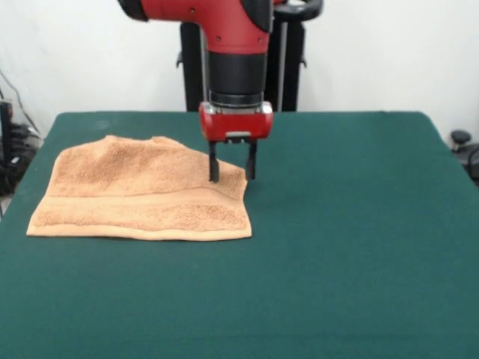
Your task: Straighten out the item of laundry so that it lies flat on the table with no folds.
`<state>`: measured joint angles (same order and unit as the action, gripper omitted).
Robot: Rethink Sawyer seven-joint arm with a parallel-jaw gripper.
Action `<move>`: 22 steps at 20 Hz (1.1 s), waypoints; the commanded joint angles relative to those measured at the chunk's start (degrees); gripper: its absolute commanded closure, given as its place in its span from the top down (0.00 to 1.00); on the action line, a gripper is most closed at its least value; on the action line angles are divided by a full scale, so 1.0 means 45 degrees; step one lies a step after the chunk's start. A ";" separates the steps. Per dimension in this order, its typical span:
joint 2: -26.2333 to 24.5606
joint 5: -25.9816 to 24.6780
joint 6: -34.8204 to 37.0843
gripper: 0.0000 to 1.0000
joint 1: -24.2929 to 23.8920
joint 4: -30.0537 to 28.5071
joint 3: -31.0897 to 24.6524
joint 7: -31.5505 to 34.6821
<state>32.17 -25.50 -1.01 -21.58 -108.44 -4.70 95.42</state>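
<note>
The orange-tan terry towel (142, 191) lies on the left half of the dark green table (337, 247). It is mostly spread out, with a woven band near its front hem and a raised wrinkle near its right edge. The far edge looks uneven and rumpled. My gripper (232, 176) hangs from the red and black arm at the towel's far right corner. Its two black fingers (214, 166) are apart, one over the towel's edge and one just beyond it over the felt. Nothing is held between them.
The robot's black pedestal (284, 67) stands behind the table's far edge. Cables and dark equipment (11, 149) sit off the table's left side, and a black object (462, 142) sits off its right side.
</note>
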 commanded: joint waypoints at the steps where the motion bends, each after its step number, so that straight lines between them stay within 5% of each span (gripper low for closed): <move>1: -0.1999 0.0069 -0.1359 1.00 0.0951 0.1044 0.0224 0.1930; 7: -0.2013 0.0593 -0.1831 1.00 0.1492 0.1167 0.1075 0.2148; 13: -0.0240 0.0199 0.0142 1.00 0.0438 0.0642 0.0181 0.1244; 22: 0.0836 0.0473 0.2357 1.00 -0.0665 0.0698 -0.1496 0.0401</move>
<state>32.71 -25.48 -2.13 -23.16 -106.51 -2.14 95.42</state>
